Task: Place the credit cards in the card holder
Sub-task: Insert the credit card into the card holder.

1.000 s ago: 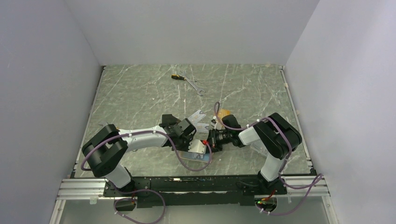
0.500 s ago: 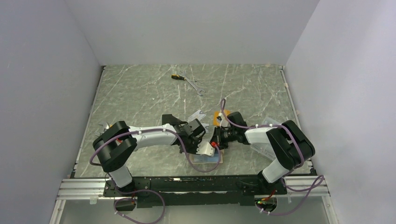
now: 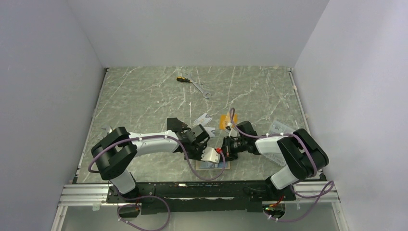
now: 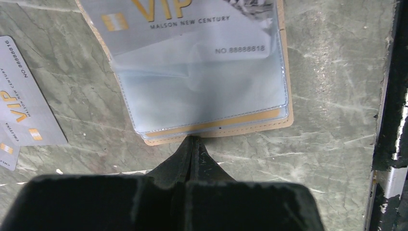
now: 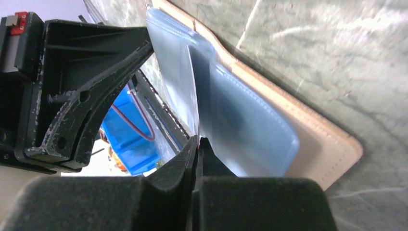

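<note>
Near the middle a silver-grey card (image 4: 24, 101) lies flat on the green marbled desk (image 4: 327, 96). It is thin and rectangular with rounded corners, has "VIP" printed in gold, and lies apart from the card holder. The left jaws are black and wedge-shaped. They are fully closed with nothing between them, and their tip touches the near edge of the card holder (image 4: 231, 131). The holder lies open and flat near the front edge of the desk, between both pairs of jaws. It has a tan, leather-like cover with a stitched rim, and clear glossy plastic leaves lie on it. A second silver-grey card (image 4: 183, 19) shows through one clear leaf. The right jaws are closed too, with the tips pressed together at the side of the holder. One clear leaf stands up from the others and its edge runs down to these tips, but I cannot tell if it is pinched. Farther back an orange card (image 3: 224, 120) lies on the desk, and to the right of it is a clear plastic box (image 3: 280, 128).
</note>
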Controlling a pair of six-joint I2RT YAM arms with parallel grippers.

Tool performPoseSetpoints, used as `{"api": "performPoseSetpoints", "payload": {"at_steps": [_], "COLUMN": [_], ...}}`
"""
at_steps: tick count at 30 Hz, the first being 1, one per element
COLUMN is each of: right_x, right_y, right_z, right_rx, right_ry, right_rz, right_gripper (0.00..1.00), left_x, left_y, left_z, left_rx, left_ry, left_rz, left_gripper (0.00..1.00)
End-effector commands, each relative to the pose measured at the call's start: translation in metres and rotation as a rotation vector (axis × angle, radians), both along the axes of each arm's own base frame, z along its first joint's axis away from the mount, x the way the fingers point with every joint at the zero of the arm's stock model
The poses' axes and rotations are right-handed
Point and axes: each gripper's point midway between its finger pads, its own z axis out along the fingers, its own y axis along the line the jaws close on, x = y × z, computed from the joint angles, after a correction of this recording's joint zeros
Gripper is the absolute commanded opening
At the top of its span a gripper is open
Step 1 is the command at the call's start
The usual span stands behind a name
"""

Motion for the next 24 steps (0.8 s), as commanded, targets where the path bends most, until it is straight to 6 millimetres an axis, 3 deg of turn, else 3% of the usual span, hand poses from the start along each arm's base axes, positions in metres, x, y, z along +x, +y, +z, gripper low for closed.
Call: {"api": "performPoseSetpoints", "payload": {"at_steps": [1, 6, 24], "right_x": [-0.011, -0.014, 0.012], "right_y": [-0.004, 0.002, 0.020], "right_z": [-0.009, -0.014, -0.017], "right_rx": [-0.043, -0.037, -0.060], "right_ry": [0.026, 0.044, 0.023], "right_rz": [-0.016, 0.000, -0.016], "right_gripper": [0.00, 0.00, 0.03], "left_x": [-0.020, -0.022, -0.023], "left_y": [0.012, 0.013, 0.018], "left_z": [-0.013, -0.013, -0.016], "left_rx": [0.056, 0.052, 0.060], "left_ry": [0.072, 0.078, 0.067], "left_rz": [-0.028, -0.032, -0.046], "left_gripper": [0.00, 0.00, 0.00]}}
